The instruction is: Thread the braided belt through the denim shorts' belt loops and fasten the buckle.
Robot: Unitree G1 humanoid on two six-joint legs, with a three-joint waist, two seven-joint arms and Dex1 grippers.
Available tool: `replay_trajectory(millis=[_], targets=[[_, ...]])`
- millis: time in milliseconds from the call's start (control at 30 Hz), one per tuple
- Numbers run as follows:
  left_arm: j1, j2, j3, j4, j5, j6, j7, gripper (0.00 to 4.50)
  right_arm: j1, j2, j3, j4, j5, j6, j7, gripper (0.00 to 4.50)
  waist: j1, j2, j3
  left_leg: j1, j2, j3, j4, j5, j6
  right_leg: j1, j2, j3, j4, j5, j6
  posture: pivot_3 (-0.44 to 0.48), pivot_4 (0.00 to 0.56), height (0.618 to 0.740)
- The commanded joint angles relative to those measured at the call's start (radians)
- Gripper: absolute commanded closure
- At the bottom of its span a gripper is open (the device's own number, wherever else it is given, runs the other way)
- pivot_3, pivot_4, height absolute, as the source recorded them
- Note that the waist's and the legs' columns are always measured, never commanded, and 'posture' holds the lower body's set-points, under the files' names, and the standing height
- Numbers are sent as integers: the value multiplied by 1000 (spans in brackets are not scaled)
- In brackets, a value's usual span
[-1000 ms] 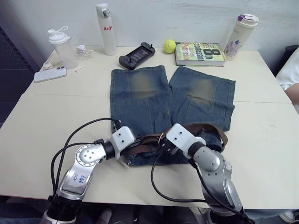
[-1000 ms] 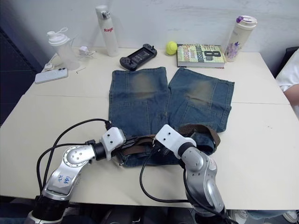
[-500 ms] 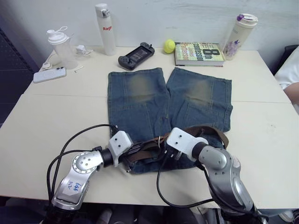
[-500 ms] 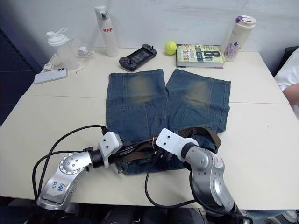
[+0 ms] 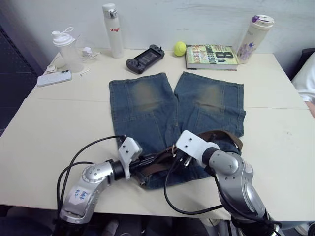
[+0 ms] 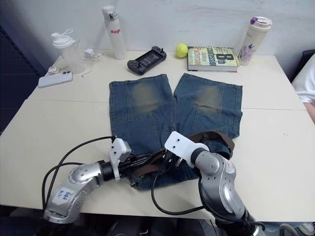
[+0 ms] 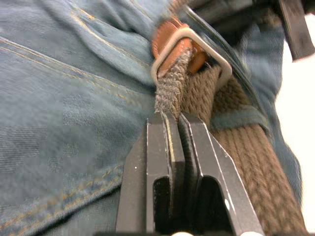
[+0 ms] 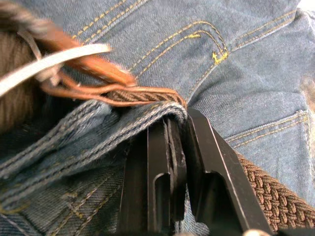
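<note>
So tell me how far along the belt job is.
Done: the braided belt already runs along the waistband of the denim shorts.
In hand: the left end effector is shut on the belt's tip, which passes through the buckle; the right end effector pinches the waistband fabric.
Left: fastening the buckle; whether its prong is set cannot be seen.

Most of the waistband of the denim shorts (image 5: 162,118) sits under both arms, so the belt loops there can't be made out. The buckle (image 7: 189,54) is blurry up close and no prong is discernible. The braided belt (image 7: 256,157) runs off the frame edge.
</note>
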Motion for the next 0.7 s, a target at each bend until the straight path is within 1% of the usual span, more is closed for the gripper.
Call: replay_trajectory(millis=[33,200,333,400,467,600,700], targets=[[-51,-43,-46,-28,-48,20,15,4500,6,0,56,-31,40,27,18,4421,0,0,0,0,0,0,0,0,0,0,0,0,0,0,0,0,150,740],[-90,-72,-91,-19,-41,32,19,4500,-19,7,53,-21,40,71,-2,4421,0,0,0,0,0,0,0,0,0,0,0,0,0,0,0,0,150,740],[-148,-92,-124,36,-27,3,1,4500,-36,12,63,-17,53,97,-19,4421,1,0,0,0,0,0,0,0,0,0,0,0,-1,0,0,0,150,740],[-174,-114,-134,71,-25,-7,7,4500,-42,11,68,-15,58,103,-27,4421,1,0,0,0,0,0,0,0,0,0,0,0,-1,0,0,0,150,740],[-216,-165,-150,124,-20,-17,29,4500,-48,14,73,-11,64,106,-37,4421,-1,0,0,-1,0,0,0,0,0,0,0,0,-1,0,0,0,150,740],[-289,-249,-119,211,-20,-25,76,4500,-57,-1,81,-16,77,107,-44,4421,0,0,0,-1,0,1,0,0,0,-1,1,0,-1,0,0,0,150,740],[-317,-264,-107,244,-13,-29,89,4500,-54,-18,88,-28,83,109,-46,4421,-1,-1,1,-1,0,1,0,0,0,-1,1,0,-1,0,0,0,150,740]])
